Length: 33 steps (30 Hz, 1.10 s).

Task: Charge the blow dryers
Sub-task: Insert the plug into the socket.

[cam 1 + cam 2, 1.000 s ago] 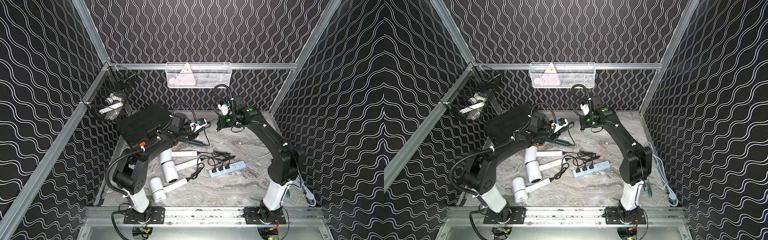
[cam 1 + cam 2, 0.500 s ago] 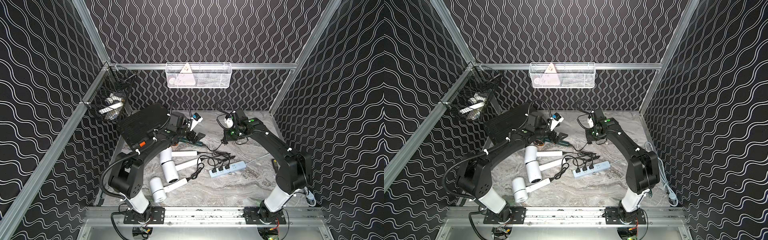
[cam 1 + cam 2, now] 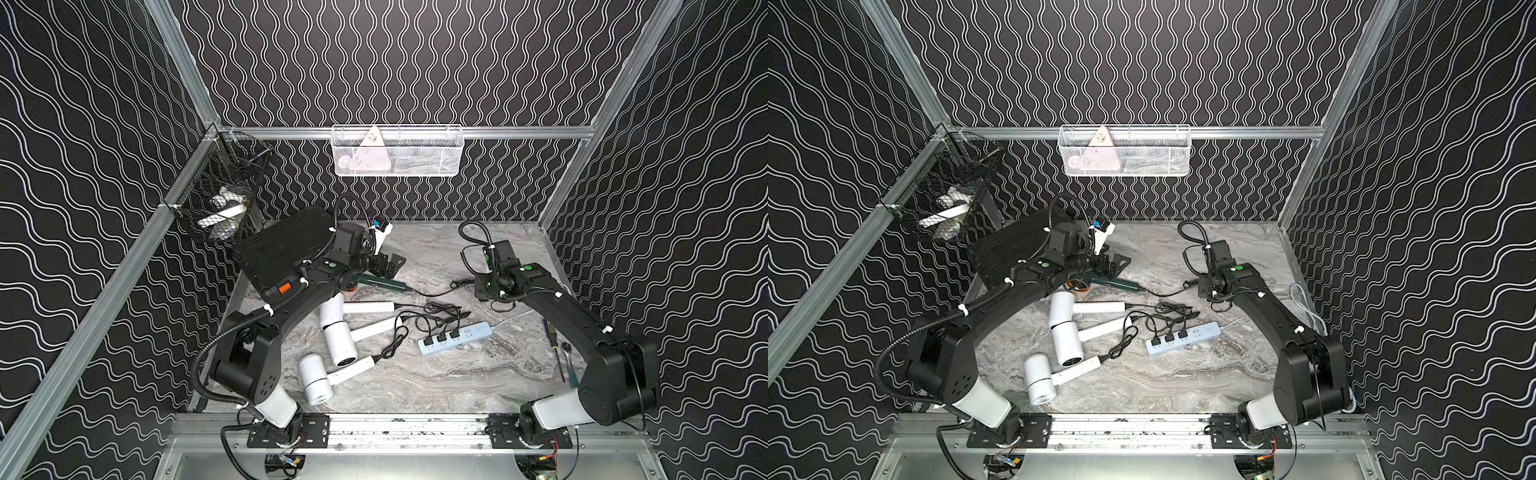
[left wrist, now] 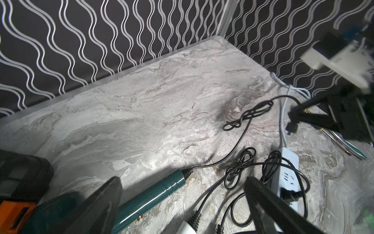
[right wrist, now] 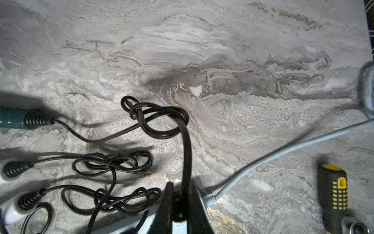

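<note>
On the grey marbled tabletop, both top views: the green dryer lies at back left. Its barrel is hidden under the left arm, so only the glossy handle and a sliver of copper ring show. Left gripper hovers well above the handle, jaws wide, holding nothing. Three white dryers, smooth cylinders with stick handles, lie in front; the arm partly covers the rearmost barrel. Three black plugs sit in the pale blue strip. Right gripper points down, its tips hidden behind the wrist. A ribbed black case sits at back left.

Left wrist: two ridged black fingers stand far apart, with the green handle between them and untouched. The case is cut off at the frame edge, orange latch showing. The right gripper is blurred and what it pinches is unreadable.

Right wrist: jaws are closed on the thin black cord, which runs through a loose knot to the green handle's ribbed collar. A black-and-yellow screwdriver is cut off.

Versus one second ago: the right arm was raised near the back wall and is now low over the tabletop. The left jaws were narrower then and are wide now.
</note>
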{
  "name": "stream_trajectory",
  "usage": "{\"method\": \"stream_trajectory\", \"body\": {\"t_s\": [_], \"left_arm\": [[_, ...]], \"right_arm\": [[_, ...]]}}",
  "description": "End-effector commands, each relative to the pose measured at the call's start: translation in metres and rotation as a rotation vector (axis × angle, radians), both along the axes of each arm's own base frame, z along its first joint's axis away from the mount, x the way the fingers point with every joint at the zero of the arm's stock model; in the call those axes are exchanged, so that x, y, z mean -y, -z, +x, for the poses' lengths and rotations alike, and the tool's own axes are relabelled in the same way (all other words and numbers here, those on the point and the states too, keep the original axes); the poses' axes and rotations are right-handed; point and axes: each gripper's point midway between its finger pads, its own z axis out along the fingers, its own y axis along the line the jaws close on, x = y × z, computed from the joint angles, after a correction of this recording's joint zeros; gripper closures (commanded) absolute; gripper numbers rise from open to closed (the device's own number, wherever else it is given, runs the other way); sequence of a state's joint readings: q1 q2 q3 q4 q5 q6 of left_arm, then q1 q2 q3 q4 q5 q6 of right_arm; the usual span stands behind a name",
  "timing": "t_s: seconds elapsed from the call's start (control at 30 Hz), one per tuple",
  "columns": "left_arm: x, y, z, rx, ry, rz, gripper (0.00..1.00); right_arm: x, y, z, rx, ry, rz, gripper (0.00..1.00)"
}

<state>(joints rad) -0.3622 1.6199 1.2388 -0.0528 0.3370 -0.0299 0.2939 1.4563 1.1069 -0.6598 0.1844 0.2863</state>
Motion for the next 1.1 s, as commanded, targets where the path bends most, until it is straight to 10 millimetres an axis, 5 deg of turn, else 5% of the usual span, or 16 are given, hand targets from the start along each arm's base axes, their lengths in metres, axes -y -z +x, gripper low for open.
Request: {"method": "stream_trajectory", "body": {"t_s": [0.0, 0.27, 0.5, 1.07], "left_arm": [[-0.004, 0.002, 0.005, -0.038, -0.056, -0.014, 0.01], [-0.017, -0.001, 0.005, 0.036, -0.157, 0.105, 0.01], [0.000, 0.004, -0.010, 0.080, -0.124, 0.238, 0.01], [0.003, -0.001, -0.014, 0.101, -0.114, 0.248, 0.01]], "right_arm": [[-0.006, 0.004, -0.010, 0.017, 0.028, 0.084, 1.00], [-0.025, 0.006, -0.037, 0.115, -0.038, 0.261, 1.00], [-0.036, 0.017, -0.048, 0.135, -0.097, 0.328, 1.00], [-0.038, 0.035, -0.053, 0.085, -0.104, 0.331, 1.00]]}}
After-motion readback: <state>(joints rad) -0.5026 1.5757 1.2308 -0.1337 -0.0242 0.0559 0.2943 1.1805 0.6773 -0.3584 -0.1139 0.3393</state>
